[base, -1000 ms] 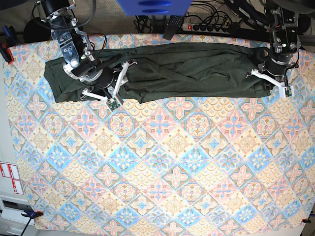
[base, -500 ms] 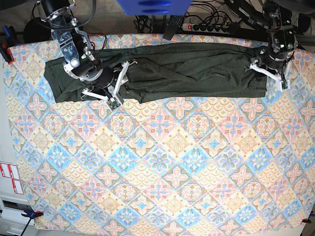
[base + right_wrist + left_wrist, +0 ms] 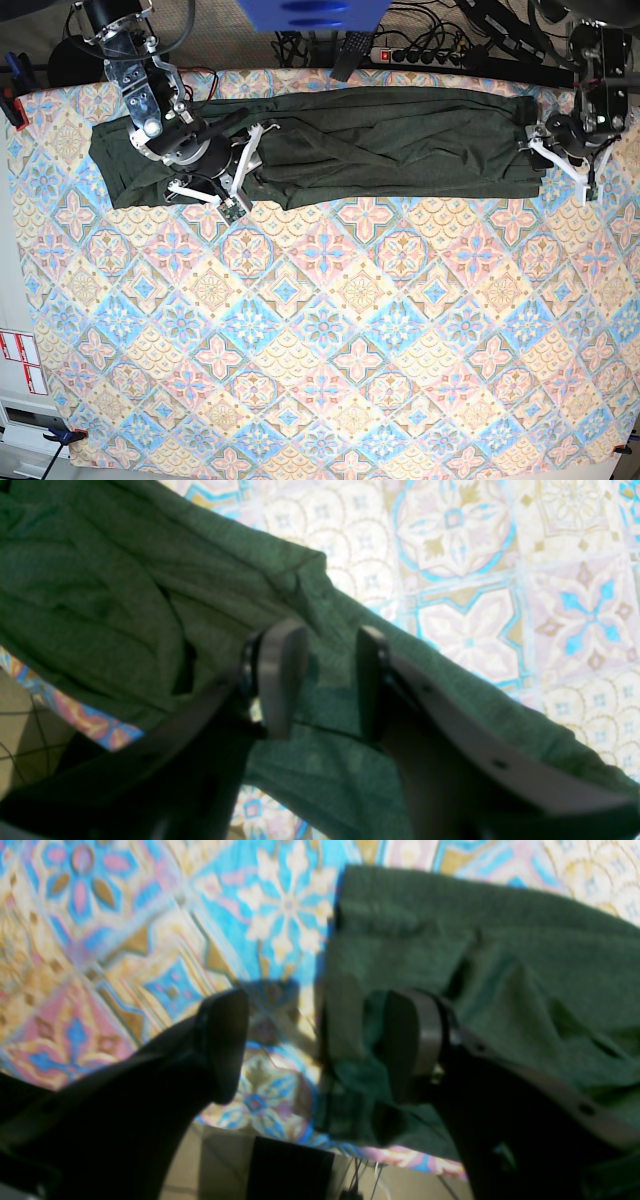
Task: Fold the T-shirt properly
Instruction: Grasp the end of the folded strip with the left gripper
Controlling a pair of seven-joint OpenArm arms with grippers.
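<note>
left gripper (image 3: 315, 1045): jaws spread, empty, at the T-shirt's (image 3: 380, 140) cuff-side end
right gripper (image 3: 325, 680): half-parted, straddling a fabric fold; grip unclear
T-shirt: long band along tablecloth's (image 3: 320, 350) far edge
progress: lengthwise fold done; crosswise folds left

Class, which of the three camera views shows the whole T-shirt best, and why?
The base view: the T-shirt lies stretched across the tablecloth's far side, both ends visible. The left wrist view shows only one blurred end; the right wrist view shows only a creased section.
</note>
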